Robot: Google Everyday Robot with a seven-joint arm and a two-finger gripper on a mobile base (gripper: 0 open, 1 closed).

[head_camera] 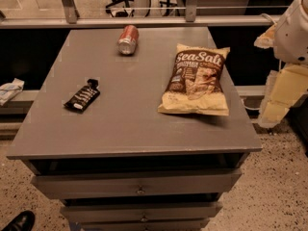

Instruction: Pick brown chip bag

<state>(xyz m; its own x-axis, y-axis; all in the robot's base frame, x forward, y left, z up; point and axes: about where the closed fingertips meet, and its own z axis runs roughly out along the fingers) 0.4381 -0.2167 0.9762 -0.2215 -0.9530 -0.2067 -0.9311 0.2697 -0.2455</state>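
At the bottom left corner, the toe of a black shoe (19,221) shows on the speckled floor. Above it, a grey cabinet presents stacked drawers (139,186), each with a small knob, under a flat grey table top (134,129).

The brown chip bag (196,81) lies flat and face up on the right half of the top, at about 3 o'clock from its centre. Its long axis runs near to far, leaning slightly toward 1 o'clock. The "Sea Salt" end points away and the pale-yellow bottom seam faces the near edge. Nothing lies on or against it.

A small black wrapper (83,96) lies well apart at 9 o'clock from the bag. A red soda can (128,39) lies on its side at roughly 11 o'clock, near the far edge.

The gripper (281,97) hangs beyond the table's right edge, at 3 o'clock from the bag, apart from it and holding nothing. Whether it is wide or narrow cannot be told. The white arm (296,28) rises above it.

Farther off run a rail (144,22) and a chair base (122,4).
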